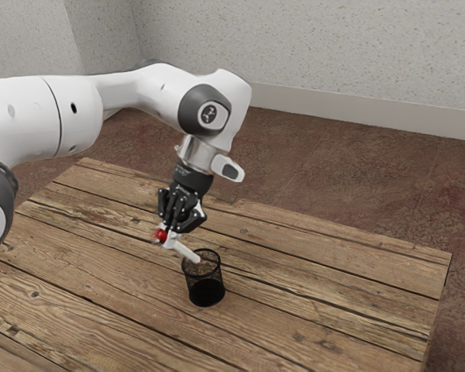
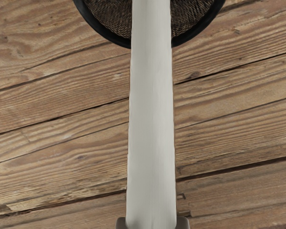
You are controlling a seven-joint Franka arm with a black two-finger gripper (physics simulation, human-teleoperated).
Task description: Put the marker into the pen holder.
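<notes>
my claw (image 1: 171, 235) is closed on the marker (image 1: 187, 252), one fingertip (image 2: 182, 223) against each side of its pale barrel. the marker leans in my grip, neither upright nor flat: its red end (image 1: 162, 235) is up by my fingertips, on the side away from the pen holder, and its long white part slopes down toward the exterior view's right. the white end reaches over the near rim of the pen holder (image 1: 206, 291) and lies across its round mouth; i cannot tell whether the tip dips below the rim. in the wrist view the barrel runs straight out from between my fingertips and crosses the dark rim.

the pen holder is a black mesh cup, standing upright on the worktop (image 1: 318, 302), open side up. the worktop is made of brown wooden planks, with dark seams, knots and rough, worn streaks in the grain. above my claw comes my white arm (image 1: 147, 89), with dark joints. past the worktop lie a mottled reddish-brown floor (image 1: 356, 178) and a pale speckled wall (image 1: 333, 46) with a plain baseboard (image 1: 333, 107).
</notes>
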